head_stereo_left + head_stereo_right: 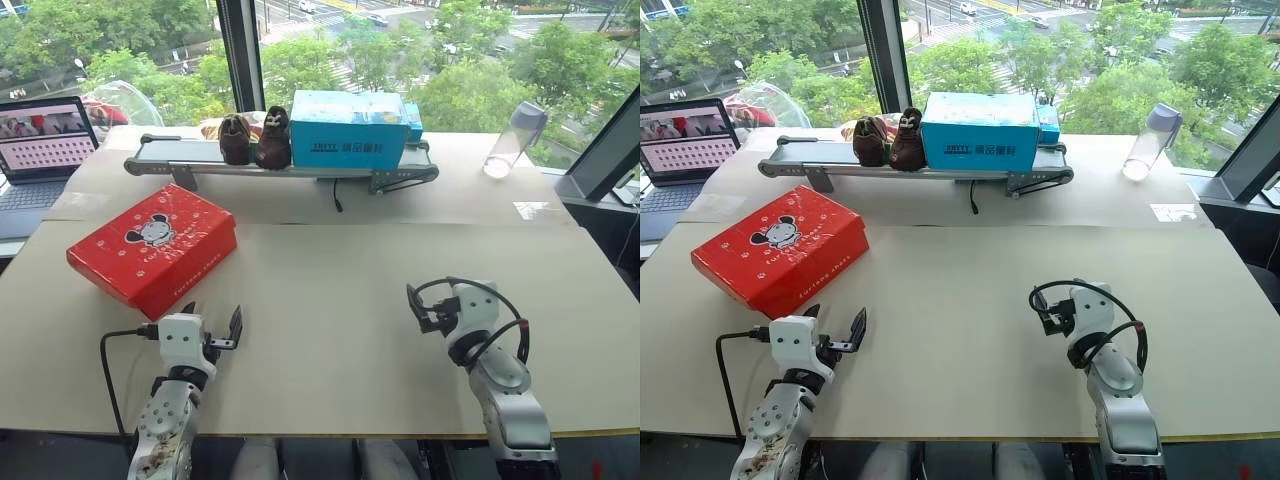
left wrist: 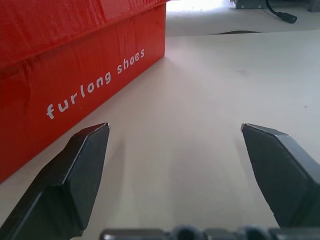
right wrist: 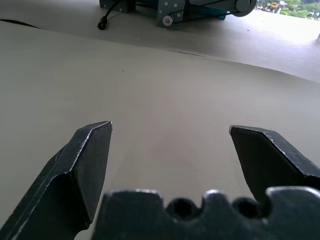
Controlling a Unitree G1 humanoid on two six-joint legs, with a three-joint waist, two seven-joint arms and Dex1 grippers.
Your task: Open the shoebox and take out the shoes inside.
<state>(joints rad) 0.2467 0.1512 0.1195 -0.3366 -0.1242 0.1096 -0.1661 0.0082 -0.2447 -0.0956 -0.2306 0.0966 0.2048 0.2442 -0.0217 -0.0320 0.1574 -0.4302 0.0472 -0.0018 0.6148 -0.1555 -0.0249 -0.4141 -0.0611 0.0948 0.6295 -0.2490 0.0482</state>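
- My left claw (image 1: 213, 328) is hovering at the table's (image 1: 330, 300) near edge with fingers apart and nothing in them, just beside the box's near corner.
- My right claw (image 1: 425, 305) is hanging likewise apart and unladen, toward the near right, well apart from the box.
- The box (image 1: 155, 245) is sitting shut near the left edge, hiding any shoes.
- I am judging that lifting the lid one-handed could drag or tip the light box off the left edge.
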